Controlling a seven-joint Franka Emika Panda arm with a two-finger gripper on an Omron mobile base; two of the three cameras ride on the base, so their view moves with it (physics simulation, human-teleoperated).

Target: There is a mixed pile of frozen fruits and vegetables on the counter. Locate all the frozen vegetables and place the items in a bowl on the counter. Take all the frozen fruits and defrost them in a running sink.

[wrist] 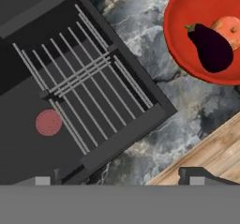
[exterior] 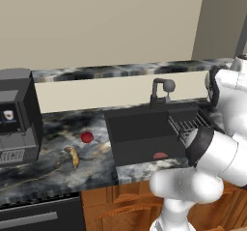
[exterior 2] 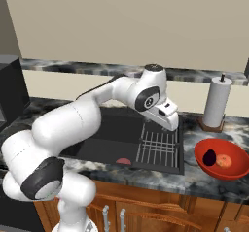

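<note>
Gripper (exterior 2: 171,124) hovers mid-frame over the sink (exterior 2: 104,134) (jaw state unclear) — banana (exterior: 73,156), lower left, seems next.

It was a kitchen: a black sink (exterior: 140,133) in a marbled stone counter (exterior: 53,162), wooden cabinets (exterior 2: 160,207) beneath.

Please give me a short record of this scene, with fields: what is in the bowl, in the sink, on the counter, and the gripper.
bowl: red bowl holds a dark purple eggplant and an orange-red round item
sink: black sink holds a flat red piece
counter: red round fruit, yellowish banana
gripper: gripper above the sink's wire rack, holding nothing
</note>
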